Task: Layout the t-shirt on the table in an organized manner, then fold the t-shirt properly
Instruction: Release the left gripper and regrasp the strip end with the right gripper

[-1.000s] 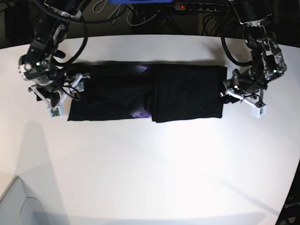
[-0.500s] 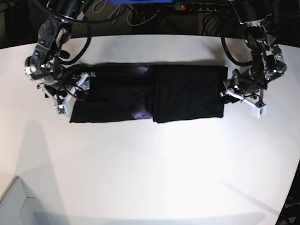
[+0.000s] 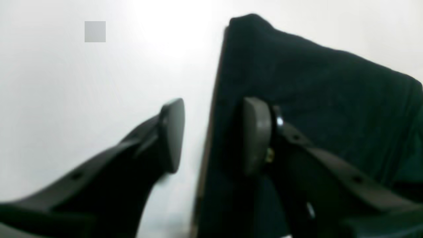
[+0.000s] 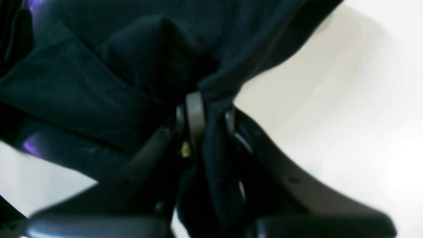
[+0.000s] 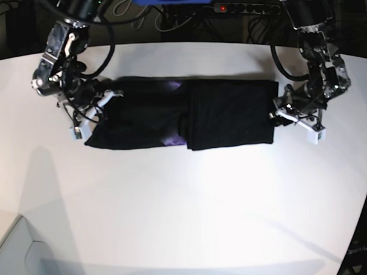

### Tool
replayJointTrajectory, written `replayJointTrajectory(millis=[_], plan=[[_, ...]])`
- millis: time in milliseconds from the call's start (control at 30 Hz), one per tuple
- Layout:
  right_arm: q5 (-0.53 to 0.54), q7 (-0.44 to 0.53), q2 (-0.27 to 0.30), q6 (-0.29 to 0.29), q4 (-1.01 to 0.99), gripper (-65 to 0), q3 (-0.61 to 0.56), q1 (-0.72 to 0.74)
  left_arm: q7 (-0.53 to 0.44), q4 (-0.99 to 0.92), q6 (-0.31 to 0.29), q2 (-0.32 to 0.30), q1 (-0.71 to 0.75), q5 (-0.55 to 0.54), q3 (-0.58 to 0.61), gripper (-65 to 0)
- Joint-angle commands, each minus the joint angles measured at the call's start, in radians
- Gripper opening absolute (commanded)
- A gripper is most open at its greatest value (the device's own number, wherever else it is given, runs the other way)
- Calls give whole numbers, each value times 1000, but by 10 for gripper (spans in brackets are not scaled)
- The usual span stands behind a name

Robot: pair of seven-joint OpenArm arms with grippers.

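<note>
Lying lengthwise across the counter (image 5: 186, 210), the t-shirt (image 5: 189, 120) is a long folded band with its long axis running arm to arm, one tool at each short end. Right tool (image 4: 211, 110) is pinched shut on a cloth edge; left tool (image 3: 211, 135) gapes, straddling the opposite edge, holding nothing. No readable text.

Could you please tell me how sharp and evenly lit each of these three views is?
Base view: sharp, bright glare on the table below the t-shirt, edges curved by the lens. Left wrist view: soft, the hand blurred, glare top centre. Right wrist view: blurred, dark cloth, washed-out table at right.
</note>
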Motion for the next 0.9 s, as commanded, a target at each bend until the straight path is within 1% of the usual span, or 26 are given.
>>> replayJointTrajectory(millis=[0,167,267,333,367,433,467,533,600,733,867], plan=[[-4,1,3,4,39,-650,0,5,33,26,10,-8,4,24,-2,-370],[-4,0,0,4,178,-650,0,4,33,184,10,-8,33,31,-3,-378],[-4,0,0,4,216,-650,0,4,33,249,10,-11,37,33,-6,-447],[-4,0,0,4,229,-650,0,4,33,269,12,-25,56,25,-28,-500],[-4,0,0,4,232,-650,0,4,33,273,12,-22,61,27,-46,-530],[-4,0,0,4,233,-650,0,4,33,260,18,-24,57,36,-60,-624],[-4,0,-2,4,235,-650,0,2,33,238,20,-27,57,36,-48,-650],[-4,0,-2,4,235,-650,-1,-2,33,181,20,-33,56,36,-12,-639],[-4,0,-3,4,243,-650,-3,-4,33,128,20,-42,54,36,15,-650],[-4,0,-3,4,281,-650,-44,-24,23,49,20,-44,30,36,89,-649],[-4,0,-3,4,335,-650,-86,-51,22,-6,20,-45,5,36,126,-649]])
